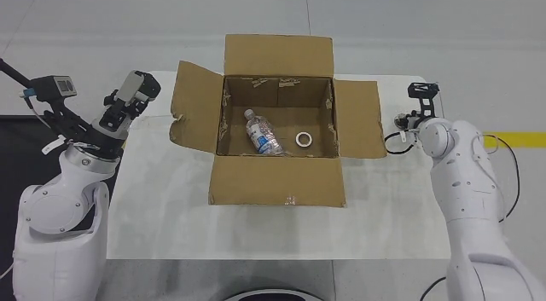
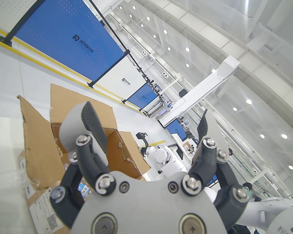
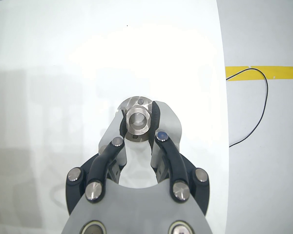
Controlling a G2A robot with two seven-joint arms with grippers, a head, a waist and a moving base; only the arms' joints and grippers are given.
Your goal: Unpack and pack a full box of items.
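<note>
An open cardboard box (image 1: 277, 182) stands mid-table with all flaps spread. Inside lie a clear water bottle (image 1: 262, 132) and a roll of tape (image 1: 304, 139). My right gripper (image 3: 138, 120) is over the white table near its right edge, opening around a round metal flanged bushing (image 3: 137, 120) resting on the surface. My left gripper (image 2: 146, 120) is raised left of the box (image 2: 39, 147), tilted upward, open with nothing between its fingers. In the top view the left arm (image 1: 128, 105) sits by the left flap and the right arm (image 1: 422, 126) past the right flap.
The white table (image 1: 171, 216) has bare room in front of the box and on both sides. Its right edge (image 3: 222, 74) lies close to my right gripper, with a black cable (image 3: 258, 103) and a yellow floor line (image 3: 263, 73) beyond.
</note>
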